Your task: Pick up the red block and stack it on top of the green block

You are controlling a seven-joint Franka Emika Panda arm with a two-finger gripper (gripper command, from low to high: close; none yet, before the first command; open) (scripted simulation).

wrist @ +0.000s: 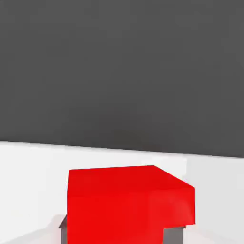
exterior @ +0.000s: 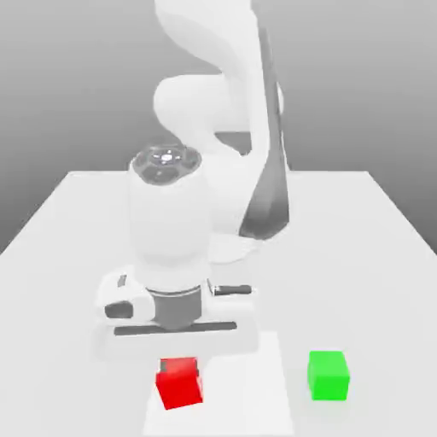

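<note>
The gripper (exterior: 179,367) grips the red block (exterior: 180,384) (slightly tilted); the green block (exterior: 329,376) sits well apart, at the exterior view's five o'clock.

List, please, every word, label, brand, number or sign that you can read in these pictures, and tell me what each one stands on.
There are none: no lettering, number or sign can be read on the red block, the green block, the white arm or the tabletop.
</note>
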